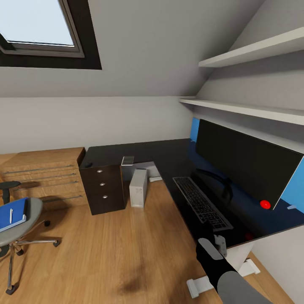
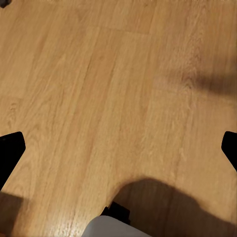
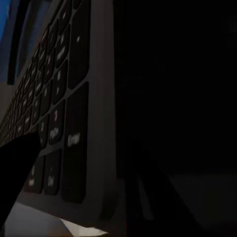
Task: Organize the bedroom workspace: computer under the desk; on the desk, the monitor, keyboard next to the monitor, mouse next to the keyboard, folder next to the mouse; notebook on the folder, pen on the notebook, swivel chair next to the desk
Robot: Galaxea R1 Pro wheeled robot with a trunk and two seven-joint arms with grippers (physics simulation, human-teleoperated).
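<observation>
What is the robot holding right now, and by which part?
The left gripper holds nothing, open over bare floor. The right gripper is at the keyboard's near end; whether it holds it cannot be told.

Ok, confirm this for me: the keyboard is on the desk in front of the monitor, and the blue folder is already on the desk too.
Not quite. The keyboard is on the desk in front of the monitor, but the head view shows the blue folder on the swivel chair, not the desk.

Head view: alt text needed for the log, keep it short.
An L-shaped glossy black desk carries a wide monitor with a slim black keyboard before it, the right gripper at the keyboard's near end. A white computer stands underneath; the swivel chair at far left holds the blue folder.
</observation>
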